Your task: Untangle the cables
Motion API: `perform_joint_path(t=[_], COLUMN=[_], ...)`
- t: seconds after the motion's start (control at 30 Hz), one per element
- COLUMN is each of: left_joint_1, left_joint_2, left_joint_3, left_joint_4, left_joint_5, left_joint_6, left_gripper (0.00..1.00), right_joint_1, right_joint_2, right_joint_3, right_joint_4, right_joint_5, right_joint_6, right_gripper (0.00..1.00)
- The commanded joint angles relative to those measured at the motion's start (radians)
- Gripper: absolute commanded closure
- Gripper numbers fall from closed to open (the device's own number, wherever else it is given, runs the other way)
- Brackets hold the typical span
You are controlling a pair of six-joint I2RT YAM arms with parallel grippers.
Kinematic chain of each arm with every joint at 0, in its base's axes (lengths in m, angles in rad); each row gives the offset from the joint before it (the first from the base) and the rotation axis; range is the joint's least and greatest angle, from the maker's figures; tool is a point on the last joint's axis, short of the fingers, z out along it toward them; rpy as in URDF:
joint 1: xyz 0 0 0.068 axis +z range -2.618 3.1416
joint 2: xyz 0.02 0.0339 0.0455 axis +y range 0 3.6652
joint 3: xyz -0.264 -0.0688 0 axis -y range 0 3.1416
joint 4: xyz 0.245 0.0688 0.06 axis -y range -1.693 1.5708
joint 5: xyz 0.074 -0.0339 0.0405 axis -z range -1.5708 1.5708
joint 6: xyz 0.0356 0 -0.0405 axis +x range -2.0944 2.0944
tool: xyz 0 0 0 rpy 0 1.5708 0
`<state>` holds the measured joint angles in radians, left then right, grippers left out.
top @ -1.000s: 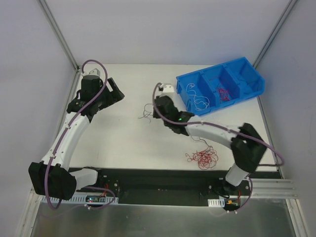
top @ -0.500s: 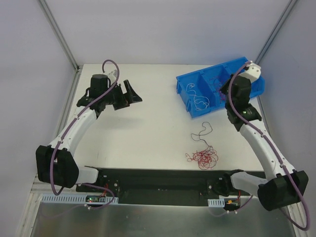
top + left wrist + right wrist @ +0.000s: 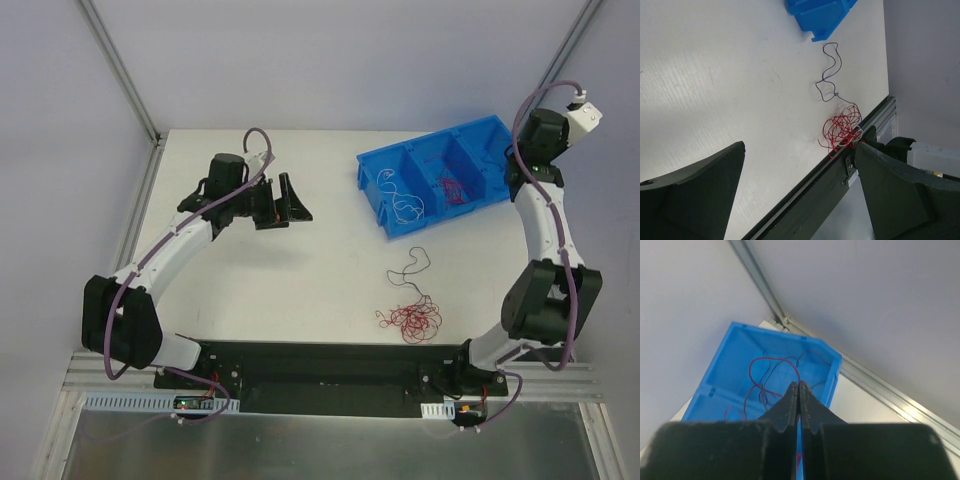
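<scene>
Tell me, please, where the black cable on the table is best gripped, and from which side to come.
Grip the black cable at its far loop, the end toward the blue bin, coming straight down. It lies flat on the table, and its other end runs into the red tangle, where red strands would likely get pinched too.

Bright even light, faint soft shadows, mostly sharp focus.

Left tool (image 3: 293, 201) wide open, stretched out rightward; right tool (image 3: 799, 386) pinched shut, high aloft.
</scene>
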<state>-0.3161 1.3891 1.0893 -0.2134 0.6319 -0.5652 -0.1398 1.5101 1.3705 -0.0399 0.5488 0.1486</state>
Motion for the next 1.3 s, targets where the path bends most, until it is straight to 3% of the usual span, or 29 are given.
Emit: perform_joint_path(t=[0.0, 0.1, 0.23, 0.27, 0.3, 0.4, 0.5, 0.57, 0.7, 1.0, 1.13, 1.27], left_joint_1=[-0.034, -0.052, -0.066, -0.067, -0.069, -0.071, -0.071, -0.072, -0.083, -0.155, -0.253, -0.324], left_joint_2=[0.013, 0.027, 0.021, 0.016, 0.011, -0.002, -0.009, -0.010, -0.024, 0.025, 0.076, 0.116], left_joint_3=[0.014, 0.018, 0.017, 0.015, 0.012, 0.014, 0.014, 0.012, 0.015, 0.034, 0.043, 0.050], left_joint_4=[0.037, 0.035, 0.037, 0.036, 0.035, 0.035, 0.034, 0.035, 0.036, 0.035, 0.035, 0.035], left_joint_5=[0.049, 0.057, 0.046, 0.040, 0.034, 0.020, 0.023, 0.025, 0.023, 0.081, 0.091, 0.104], left_joint_6=[0.022, 0.027, 0.050, 0.056, 0.067, 0.082, 0.085, 0.087, 0.090, 0.094, 0.074, 0.045], left_gripper=[0.09, 0.09, 0.09, 0.09, 0.09, 0.09, 0.08, 0.08, 0.08, 0.13, 0.15, 0.17], right_joint_1=[-0.052, -0.067, -0.084, -0.087, -0.089, -0.086, -0.070, -0.046, 0.023, 0.311, 0.374, 0.497], right_joint_2=[0.158, 0.296, 0.468, 0.510, 0.547, 0.529, 0.348, 0.167, -0.136, -0.784, -0.893, -0.861], right_joint_3=[0.154, 0.231, 0.369, 0.424, 0.505, 0.592, 0.413, 0.159, -0.199, -0.819, -0.982, -1.079], right_joint_4=[0.061, 0.106, 0.132, 0.051, -0.071, -0.294, -0.334, -0.315, -0.324, -0.440, -0.456, -0.307], right_joint_5=[0.031, 0.007, -0.102, -0.133, -0.177, -0.248, -0.300, -0.297, -0.355, -0.507, -0.604, -0.638], right_joint_6=[-0.029, -0.047, -0.098, -0.103, -0.096, -0.028, 0.017, 0.052, 0.106, 0.307, 0.411, 0.526], right_gripper=[1.00, 0.94, 0.70, 0.56, 0.49, 0.39, 0.37, 0.36, 0.35, 0.35, 0.42, 0.52])
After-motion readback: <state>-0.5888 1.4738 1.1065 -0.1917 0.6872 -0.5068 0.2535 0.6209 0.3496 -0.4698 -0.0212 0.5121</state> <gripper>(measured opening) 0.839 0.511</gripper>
